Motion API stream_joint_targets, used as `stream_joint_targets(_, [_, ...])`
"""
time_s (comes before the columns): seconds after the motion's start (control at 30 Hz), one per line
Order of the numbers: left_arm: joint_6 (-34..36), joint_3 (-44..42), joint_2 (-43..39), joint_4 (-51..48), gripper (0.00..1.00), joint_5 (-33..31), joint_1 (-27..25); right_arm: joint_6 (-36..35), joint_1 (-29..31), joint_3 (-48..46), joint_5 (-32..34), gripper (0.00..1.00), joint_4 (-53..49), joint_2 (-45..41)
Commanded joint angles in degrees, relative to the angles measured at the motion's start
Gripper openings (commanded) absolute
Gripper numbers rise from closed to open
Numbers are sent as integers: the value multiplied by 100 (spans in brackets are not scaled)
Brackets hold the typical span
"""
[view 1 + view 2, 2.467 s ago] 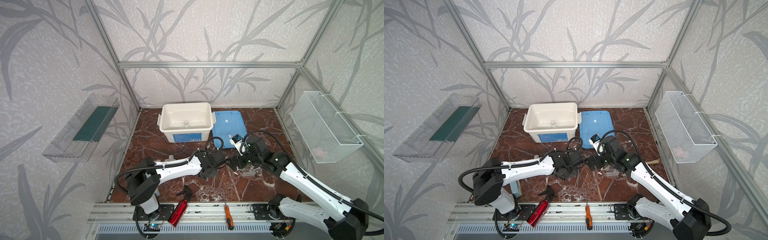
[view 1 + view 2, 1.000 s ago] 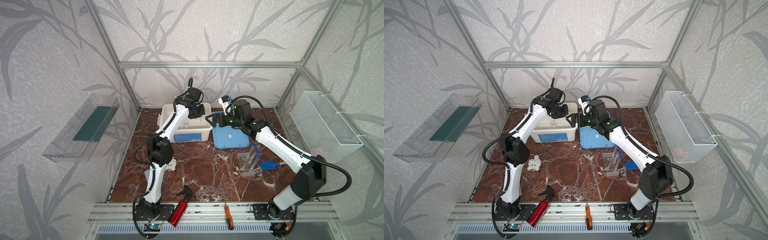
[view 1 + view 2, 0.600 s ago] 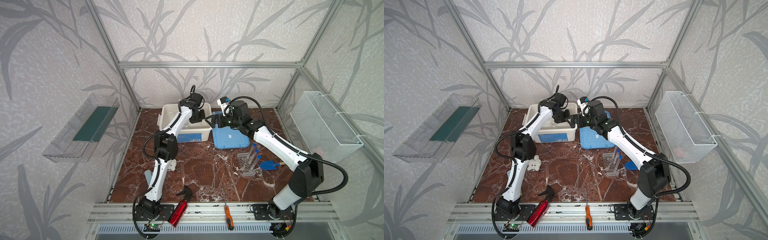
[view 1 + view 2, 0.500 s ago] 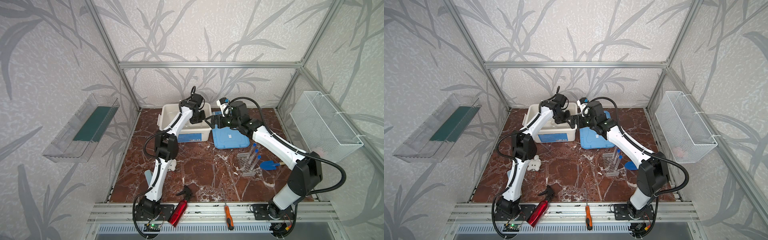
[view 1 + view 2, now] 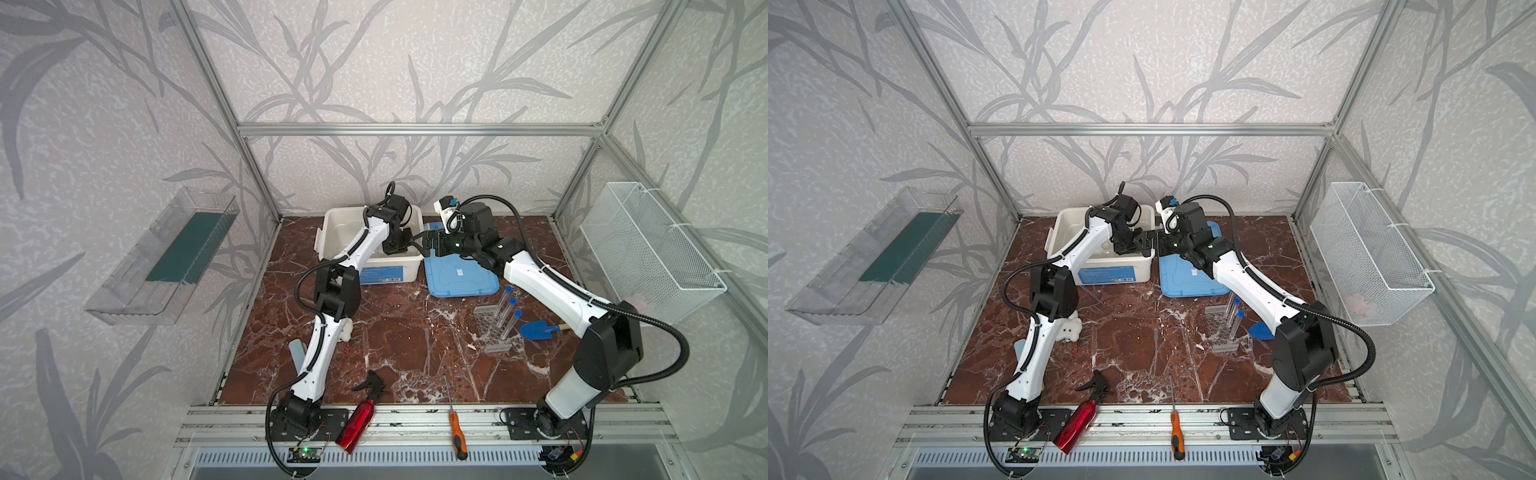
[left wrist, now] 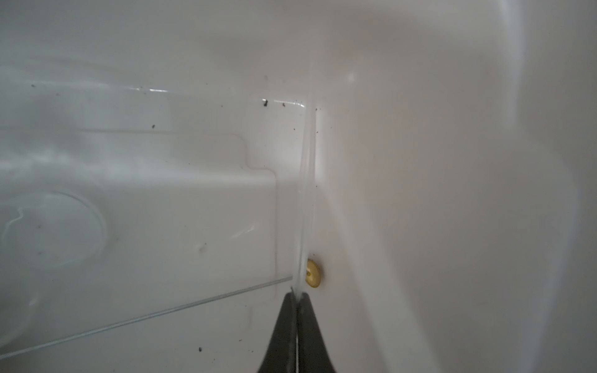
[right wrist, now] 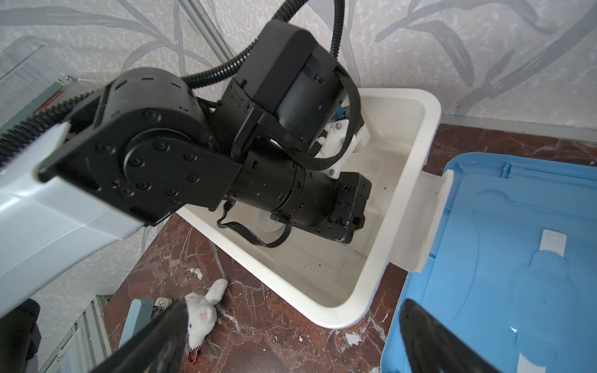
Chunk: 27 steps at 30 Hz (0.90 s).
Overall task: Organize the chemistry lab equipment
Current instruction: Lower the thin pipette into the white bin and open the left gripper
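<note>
Front rail: red spray bottle (image 5: 357, 422), orange-handled screwdriver (image 5: 456, 432). Mid-table, thin rod (image 5: 427, 338) lies loose; clear rack (image 5: 494, 334) holds three leaning blue-capped tubes (image 5: 510, 322). Further back, left gripper (image 6: 296, 295) down inside white bin (image 5: 409, 270), fingers pinched on what looks like a thin clear dropper (image 6: 305, 193); right gripper (image 7: 294, 305) spread wide, empty, over bin edge by blue lid (image 5: 461, 278).

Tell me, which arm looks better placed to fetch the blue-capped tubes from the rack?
Right, probably. The right tool is open and empty, and the tubes stand on its side. The left tool is shut on a thin dropper inside the white tub.
</note>
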Motion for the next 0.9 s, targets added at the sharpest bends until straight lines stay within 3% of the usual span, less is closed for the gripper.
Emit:
stream_joint_targets(0.0, [-37,57,176,-236,7,-72,-30,4,-19,-40,-64,99,120,78])
stream_joint_targets(0.4, [-14,44,382,-315,13,-317,-90,-54,-23,-110,-29,99,103,50])
stream_joint_targets(0.87, [114,190,-13,-413,34,-543,-90,-118,-61,-173,51,99,26,-138])
